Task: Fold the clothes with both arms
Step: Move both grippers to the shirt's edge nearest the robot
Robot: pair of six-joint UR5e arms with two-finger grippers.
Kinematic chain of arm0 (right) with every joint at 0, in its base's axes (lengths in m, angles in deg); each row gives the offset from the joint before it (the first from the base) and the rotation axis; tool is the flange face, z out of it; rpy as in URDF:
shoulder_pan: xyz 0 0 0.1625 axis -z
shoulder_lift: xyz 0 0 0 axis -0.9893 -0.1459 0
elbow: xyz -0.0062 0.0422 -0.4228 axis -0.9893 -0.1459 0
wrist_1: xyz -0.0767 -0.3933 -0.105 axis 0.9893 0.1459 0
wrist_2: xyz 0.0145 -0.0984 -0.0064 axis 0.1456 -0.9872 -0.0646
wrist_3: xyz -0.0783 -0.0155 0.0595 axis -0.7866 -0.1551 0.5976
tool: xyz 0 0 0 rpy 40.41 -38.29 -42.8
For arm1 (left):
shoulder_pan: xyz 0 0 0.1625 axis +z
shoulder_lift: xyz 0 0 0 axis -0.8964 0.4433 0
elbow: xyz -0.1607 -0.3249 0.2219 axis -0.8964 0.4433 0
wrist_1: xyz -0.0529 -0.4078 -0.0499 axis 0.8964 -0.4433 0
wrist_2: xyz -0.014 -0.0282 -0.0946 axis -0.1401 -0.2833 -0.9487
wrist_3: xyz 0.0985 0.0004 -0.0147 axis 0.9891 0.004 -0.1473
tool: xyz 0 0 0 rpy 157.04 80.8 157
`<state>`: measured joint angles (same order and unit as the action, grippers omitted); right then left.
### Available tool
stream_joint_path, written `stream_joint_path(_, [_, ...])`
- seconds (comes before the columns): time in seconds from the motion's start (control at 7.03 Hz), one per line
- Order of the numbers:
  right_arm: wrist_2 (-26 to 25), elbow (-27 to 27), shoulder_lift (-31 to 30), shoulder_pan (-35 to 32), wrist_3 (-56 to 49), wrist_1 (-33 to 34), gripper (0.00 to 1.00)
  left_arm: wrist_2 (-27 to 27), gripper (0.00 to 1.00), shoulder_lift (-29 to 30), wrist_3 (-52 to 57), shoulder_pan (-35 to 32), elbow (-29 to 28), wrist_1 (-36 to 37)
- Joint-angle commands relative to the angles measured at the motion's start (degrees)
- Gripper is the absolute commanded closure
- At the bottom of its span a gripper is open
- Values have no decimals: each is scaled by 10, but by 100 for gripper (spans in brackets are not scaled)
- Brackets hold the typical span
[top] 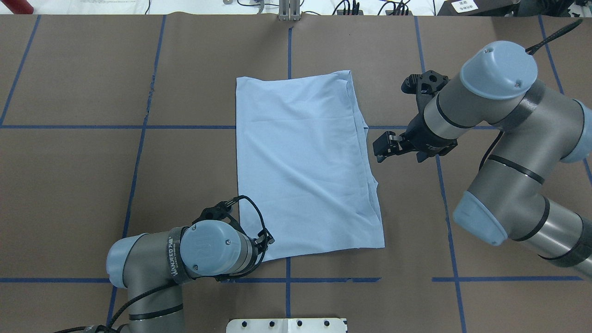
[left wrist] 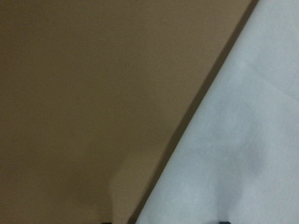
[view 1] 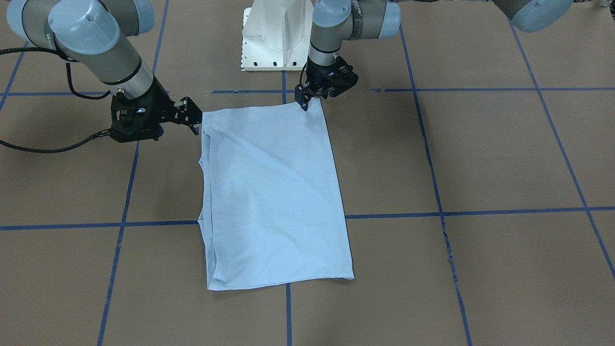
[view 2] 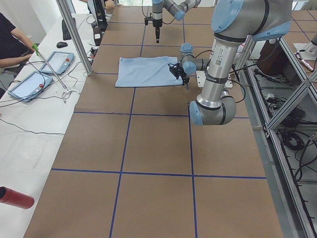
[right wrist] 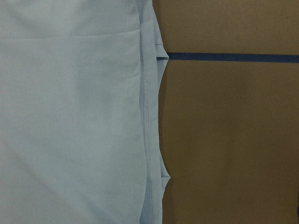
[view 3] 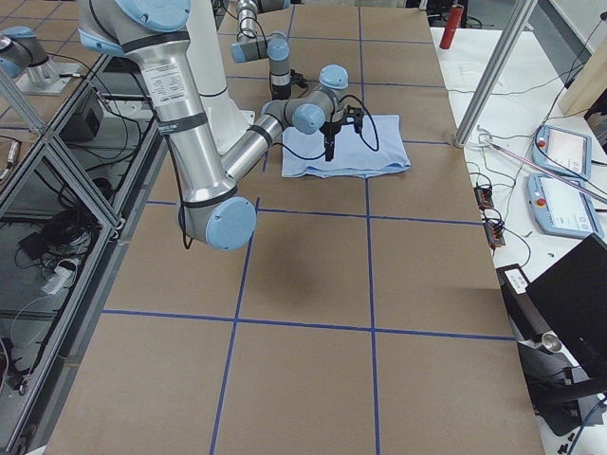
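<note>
Light blue T-shirt (view 1: 274, 192) lies folded flat mid-worktop (view 1: 480, 158). Left gripper (view 1: 304, 102) at its robot-side corner, can't tell if clamped. Right gripper (top: 380, 149) spread apart, empty, just beside shirt's side edge.

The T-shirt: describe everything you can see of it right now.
The light blue T-shirt lies flat on the brown table, folded into a rectangle of soft, lightly creased fabric. Stacked hemmed edges show along its side toward the robot's right; no print, collar or sleeves show. The left gripper sits at one robot-side corner, contact unclear; the open right gripper hovers just beside the layered edge.
</note>
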<state>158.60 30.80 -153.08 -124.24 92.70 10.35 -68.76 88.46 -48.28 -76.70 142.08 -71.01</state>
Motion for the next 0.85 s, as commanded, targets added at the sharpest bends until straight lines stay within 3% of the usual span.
stream_joint_path(0.0, [0, 1, 0, 0, 0, 1, 0, -1, 47, 2, -4, 1, 0, 1])
stream_joint_path(0.14, [1, 1, -1, -1, 0, 1, 0, -1, 61, 2, -6, 1, 1, 0])
stream_joint_path(0.57, [-2, 2, -1, -1, 0, 1, 0, 2, 81, 0, -7, 1, 1, 0])
stream_joint_path(0.71, [-2, 3, -1, -1, 0, 1, 0, 1, 97, 0, -7, 1, 2, 0])
